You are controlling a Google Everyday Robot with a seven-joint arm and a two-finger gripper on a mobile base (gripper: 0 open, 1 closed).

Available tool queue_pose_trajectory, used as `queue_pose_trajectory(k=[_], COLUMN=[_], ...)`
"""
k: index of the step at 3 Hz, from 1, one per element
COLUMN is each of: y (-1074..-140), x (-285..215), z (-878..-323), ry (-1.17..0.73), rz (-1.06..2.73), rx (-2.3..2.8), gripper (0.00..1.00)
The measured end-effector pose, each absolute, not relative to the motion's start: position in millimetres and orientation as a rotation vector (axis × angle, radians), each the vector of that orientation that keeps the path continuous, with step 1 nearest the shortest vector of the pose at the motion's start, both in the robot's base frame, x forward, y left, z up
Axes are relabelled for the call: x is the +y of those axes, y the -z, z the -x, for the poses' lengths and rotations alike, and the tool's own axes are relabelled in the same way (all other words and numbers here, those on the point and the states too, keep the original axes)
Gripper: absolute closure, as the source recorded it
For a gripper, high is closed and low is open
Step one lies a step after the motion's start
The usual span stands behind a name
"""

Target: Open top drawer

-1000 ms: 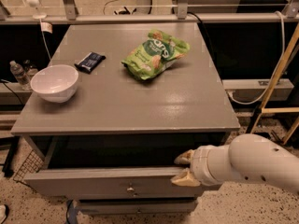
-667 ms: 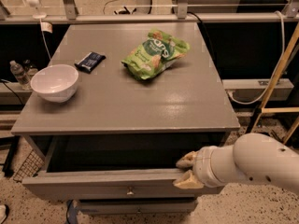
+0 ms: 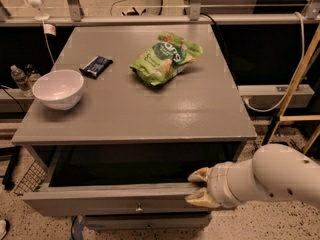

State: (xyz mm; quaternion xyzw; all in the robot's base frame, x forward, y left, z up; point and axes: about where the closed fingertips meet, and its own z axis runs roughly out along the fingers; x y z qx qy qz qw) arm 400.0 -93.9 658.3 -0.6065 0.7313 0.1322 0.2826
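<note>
Gripping the drawer [image 3: 100, 200] by its front lip, the tool [image 3: 193, 188] clamps it for pulling. The drawer sits part-open under the bench [image 3: 150, 109].

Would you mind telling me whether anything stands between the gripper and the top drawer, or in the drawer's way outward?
Nothing visible does. The gripper sits against the top drawer's front edge, toward its right end, and nothing in view blocks the drawer's path outward.
</note>
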Motion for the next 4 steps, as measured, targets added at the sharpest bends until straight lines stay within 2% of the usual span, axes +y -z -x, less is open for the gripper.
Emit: queue_pose_trajectory(k=[1, 4], y=[-651.3, -649.6], x=[-87.9, -93.2], z=[-373.3, -350.9], ry=[-0.476, -0.534], rz=[1.649, 1.660], rx=[1.968, 1.996], gripper=[1.00, 1.00])
